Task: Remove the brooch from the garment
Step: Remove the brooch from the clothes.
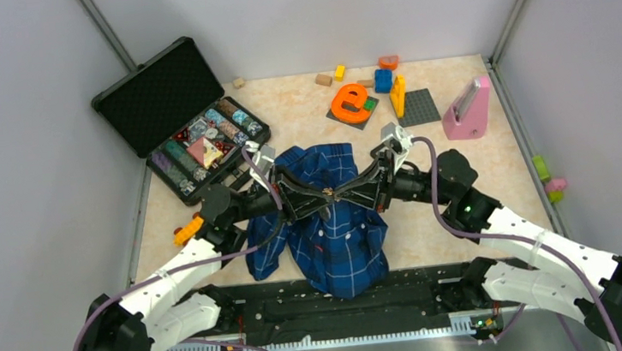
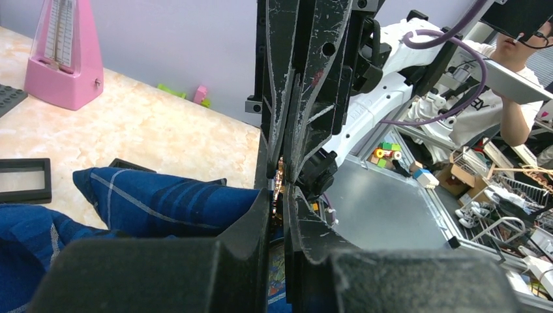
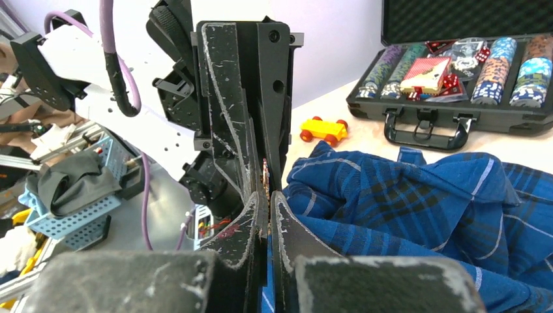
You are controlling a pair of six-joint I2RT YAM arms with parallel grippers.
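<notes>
The garment (image 1: 340, 241), a dark blue plaid shirt, lies bunched in the middle of the table, between the two arms. Both grippers meet tip to tip above it. The brooch (image 1: 327, 193) shows only as a small glint between them. In the left wrist view the brooch (image 2: 280, 179) stands edge-on, and my left gripper (image 2: 279, 195) is shut on it above the cloth (image 2: 163, 202). My right gripper (image 3: 267, 195) is shut, its tips against the left gripper's tips beside the brooch (image 3: 265, 171). Whether the right gripper pinches anything I cannot tell. Plaid cloth (image 3: 404, 189) lies well below it.
An open black case of poker chips (image 1: 190, 118) stands at the back left. A pink metronome (image 1: 466, 109), an orange letter (image 1: 350, 101), coloured blocks and a grey baseplate (image 1: 418, 107) are at the back. A yellow toy car (image 1: 188, 230) sits by the left arm. A black square frame (image 2: 26, 179) lies near the shirt.
</notes>
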